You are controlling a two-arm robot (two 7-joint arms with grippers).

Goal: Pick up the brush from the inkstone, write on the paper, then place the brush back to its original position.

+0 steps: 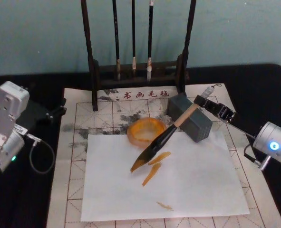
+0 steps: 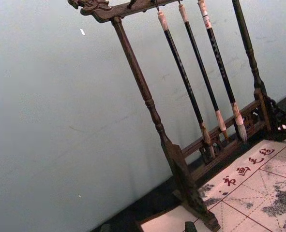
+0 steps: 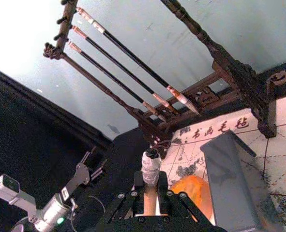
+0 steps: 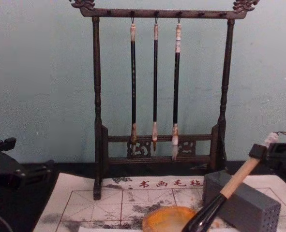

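- White sheet lies nearest, on the paper; orange strokes could smear.
- Right gripper fingers pinch the brush high on its handle, tuft low at the sheet. Long lever; it may pivot in the grip.
- Shaft crosses grey block and orange dish; a return sweep could nudge either.
- Left gripper parked far left, open.
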